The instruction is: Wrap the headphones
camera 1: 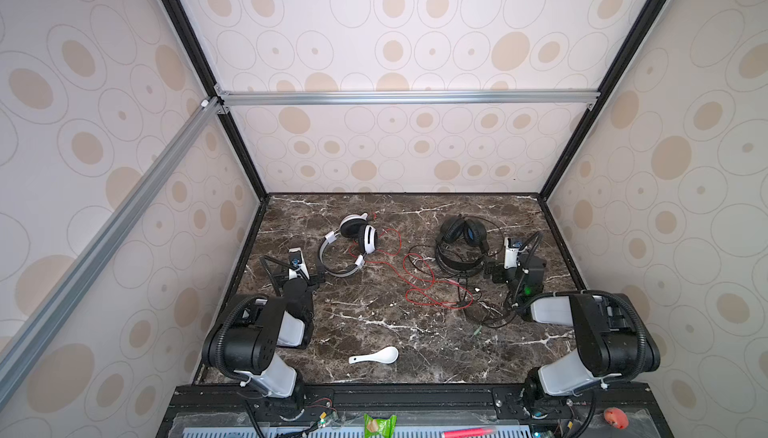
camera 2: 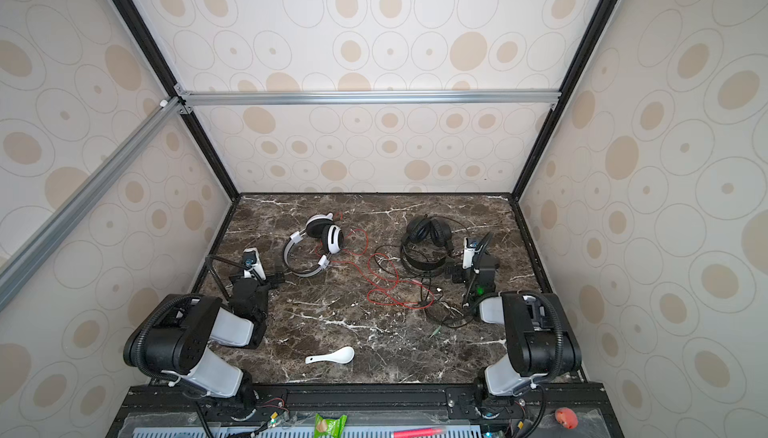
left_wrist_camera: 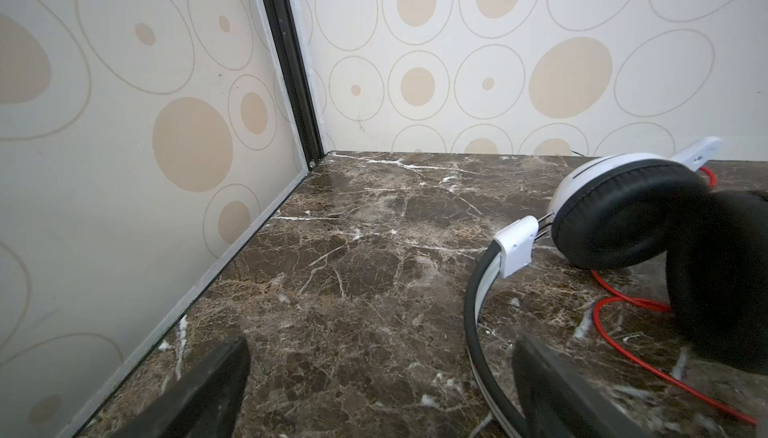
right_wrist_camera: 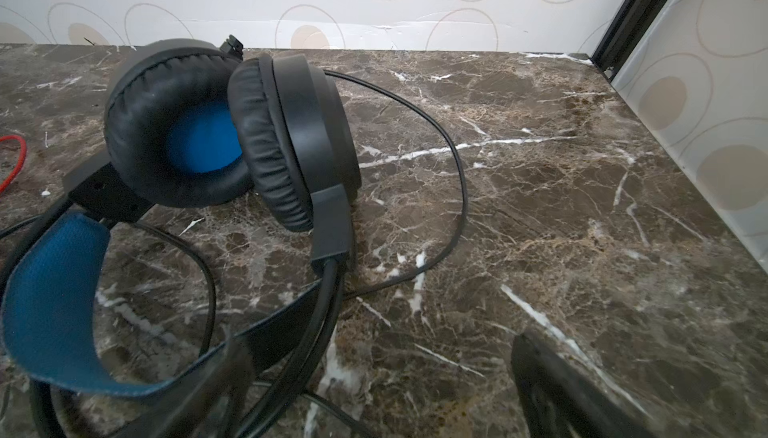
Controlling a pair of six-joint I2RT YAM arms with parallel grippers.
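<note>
While both arms sit low on the worktop point(camera 1: 374, 326), we record the following.

White headset point(camera 1: 368, 238): black pads, black-and-white band, lying rear left of centre, its two cups leaning together. Its red cord point(camera 1: 419, 286) runs loose in loops toward the middle.

Black headset point(camera 1: 463, 232): blue lining, lying rear right of centre. Its black cord point(camera 1: 486, 315) is unwound and tangled with the red one near the right arm.

Left tool point(camera 1: 320, 274): fingers spread wide, holding nothing, just beside the white headset's band. We cannot tell from its wrist view whether one finger touches the band.

Right tool point(camera 1: 492, 271): fingers likewise wide apart, nothing clamped, just beside the black headset's band.

White spoon point(camera 1: 376, 356): alone near the front edge, well apart from both headsets.
</note>
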